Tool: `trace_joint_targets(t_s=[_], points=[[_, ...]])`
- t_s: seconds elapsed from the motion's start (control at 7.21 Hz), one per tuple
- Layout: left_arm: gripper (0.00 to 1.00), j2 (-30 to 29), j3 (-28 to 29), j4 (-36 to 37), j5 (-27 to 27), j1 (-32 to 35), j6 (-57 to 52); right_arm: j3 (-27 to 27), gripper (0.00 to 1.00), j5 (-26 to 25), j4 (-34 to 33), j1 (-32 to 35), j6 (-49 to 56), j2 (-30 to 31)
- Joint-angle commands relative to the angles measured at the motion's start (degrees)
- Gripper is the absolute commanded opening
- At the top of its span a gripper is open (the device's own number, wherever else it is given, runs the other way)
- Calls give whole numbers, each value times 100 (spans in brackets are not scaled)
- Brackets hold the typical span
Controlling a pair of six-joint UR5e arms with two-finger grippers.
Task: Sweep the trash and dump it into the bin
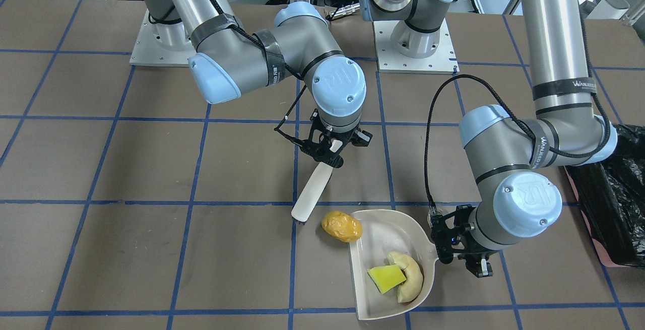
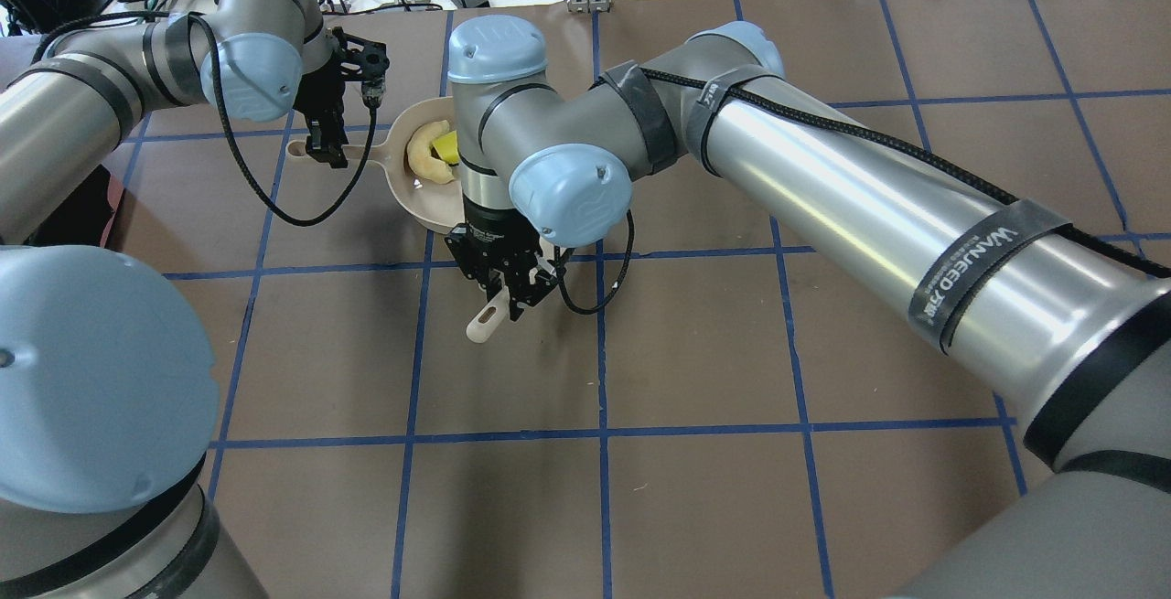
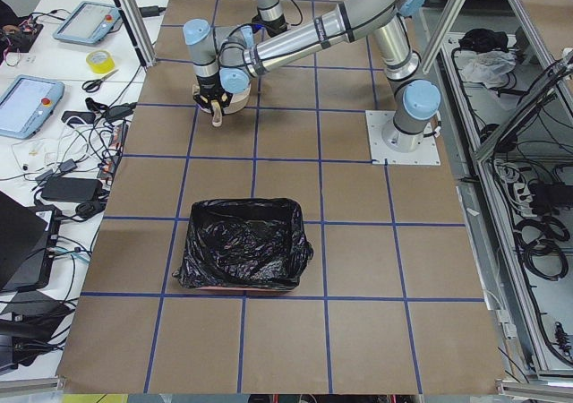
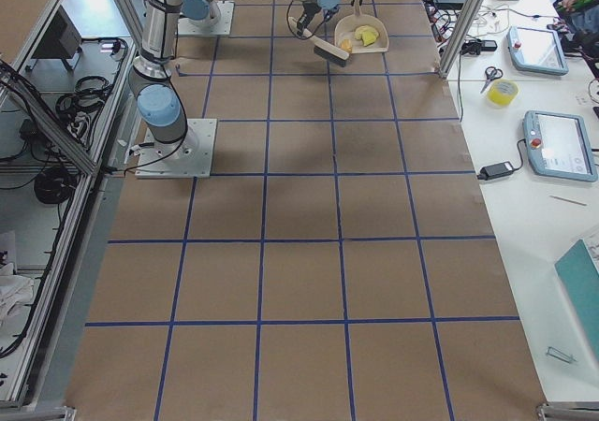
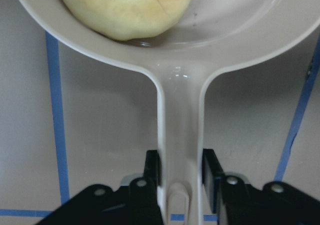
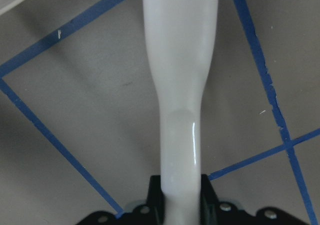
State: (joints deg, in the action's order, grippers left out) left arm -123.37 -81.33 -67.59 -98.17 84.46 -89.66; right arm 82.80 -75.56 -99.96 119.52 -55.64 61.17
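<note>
Left pincer (image 5: 180, 170): we find it clamped on the pan (image 1: 378, 234) handle.
Right pincer (image 6: 181, 185): clamped on brush (image 1: 312, 191).
Lump (image 1: 342, 226): just outside pan mouth, brush tip beyond it.

A brown paper-covered table (image 2: 695, 508) was divided into squares by blue tape lines (image 2: 602, 434), with two pale mounting plates (image 1: 414, 53) bolted along one side. A beige dustpan (image 1: 383, 234) lay flat on it, and a white-handled brush (image 1: 312, 194) stood tilted near the pan's open edge. On a white side bench sat two teach pendants (image 3: 27, 106), a yellow tape roll (image 3: 99, 61), scissors (image 3: 94, 82) and a tangle of cables (image 3: 85, 143).
</note>
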Motion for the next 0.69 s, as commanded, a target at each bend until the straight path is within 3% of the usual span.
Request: trace_joint_targets(t_s=[0.0, 0.55], points=[[15, -3, 4, 0, 0, 0, -7, 43, 0, -55, -155, 45, 236, -157], [15, -3, -5, 0, 9, 0, 1, -106, 0, -55, -419, 124, 492, -430]])
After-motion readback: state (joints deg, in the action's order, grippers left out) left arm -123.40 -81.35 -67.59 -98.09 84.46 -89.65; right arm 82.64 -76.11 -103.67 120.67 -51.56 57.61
